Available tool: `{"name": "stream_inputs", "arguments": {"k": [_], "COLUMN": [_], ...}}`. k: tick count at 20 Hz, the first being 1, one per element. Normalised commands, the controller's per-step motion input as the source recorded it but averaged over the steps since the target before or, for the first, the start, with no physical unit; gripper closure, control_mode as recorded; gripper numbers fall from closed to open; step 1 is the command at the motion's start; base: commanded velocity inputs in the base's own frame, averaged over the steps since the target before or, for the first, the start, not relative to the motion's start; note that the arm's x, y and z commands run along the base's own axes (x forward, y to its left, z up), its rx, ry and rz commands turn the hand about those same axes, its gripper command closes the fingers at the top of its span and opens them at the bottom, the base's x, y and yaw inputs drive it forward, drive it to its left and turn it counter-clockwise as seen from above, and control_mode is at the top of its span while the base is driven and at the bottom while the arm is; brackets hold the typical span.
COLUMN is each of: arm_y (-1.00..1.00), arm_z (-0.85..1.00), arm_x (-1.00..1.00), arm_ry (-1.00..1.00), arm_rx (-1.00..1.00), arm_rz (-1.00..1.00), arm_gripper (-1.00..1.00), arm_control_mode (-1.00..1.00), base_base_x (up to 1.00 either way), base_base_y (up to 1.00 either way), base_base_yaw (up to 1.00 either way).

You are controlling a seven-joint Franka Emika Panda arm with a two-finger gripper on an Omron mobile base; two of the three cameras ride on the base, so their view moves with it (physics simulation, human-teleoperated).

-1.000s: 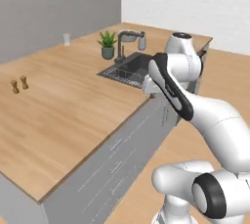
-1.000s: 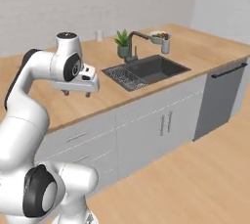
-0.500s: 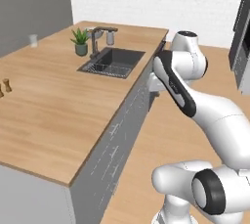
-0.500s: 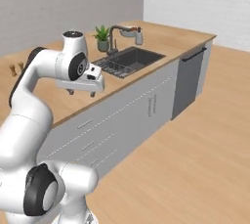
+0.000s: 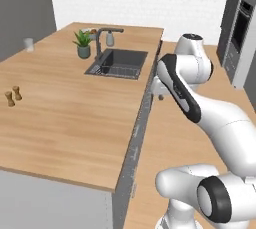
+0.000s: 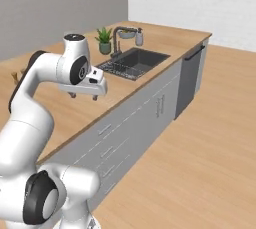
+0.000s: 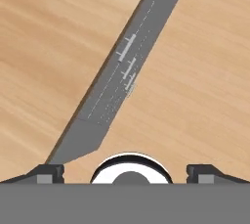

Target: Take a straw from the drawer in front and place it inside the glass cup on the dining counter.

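The gripper hangs over the floor in front of the dining counter, pointing down. In the hand view its fingers stand at 8 and 4 o'clock, spread as wide as they go, with nothing between them.

Below the hand, the grey cabinet front runs as a band from 7 to 1 o'clock in that view, with the handles of the drawer fronts near the middle. All the drawers look closed, and I cannot tell which is the task's drawer. The straw is presumably inside one.

Farther along the surface lie the inset dark sink with its faucet, a potted plant and a soap bottle. The glass cup stands well apart at the far left edge, around 10 o'clock in the left base view.

By my reading the task is barely begun: opening the drawer, picking the straw and carrying it to the cup all remain.
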Motion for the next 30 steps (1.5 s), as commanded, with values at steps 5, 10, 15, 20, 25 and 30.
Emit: {"name": "stream_inputs", "arguments": {"k": [5,10,15,20,25,30], "arm_y": [0.11,-0.18,-0.72,-0.31,0.00,0.01], "arm_z": [0.00,0.00,-0.22,-0.87,-1.00,-0.79], "arm_x": [-0.01,0.00,0.06,0.28,0.44,0.56], "arm_ry": [0.00,0.00,0.00,0.01,0.00,0.00], "arm_rx": [0.06,0.39,0.48,0.48,0.44,0.34], "arm_rz": [-0.08,-0.29,-0.09,0.00,0.03,0.06], "arm_gripper": [-1.00,-1.00,-1.00,-1.00,-1.00,-1.00], "arm_control_mode": [-1.00,-1.00,-1.00,-1.00,-1.00,-1.00], "base_base_x": [0.00,0.00,0.00,0.00,0.00,0.00], "base_base_y": [0.63,0.00,0.00,0.00,0.00,0.00], "base_base_yaw": [-0.31,0.00,0.00,0.00,0.00,0.00]}}
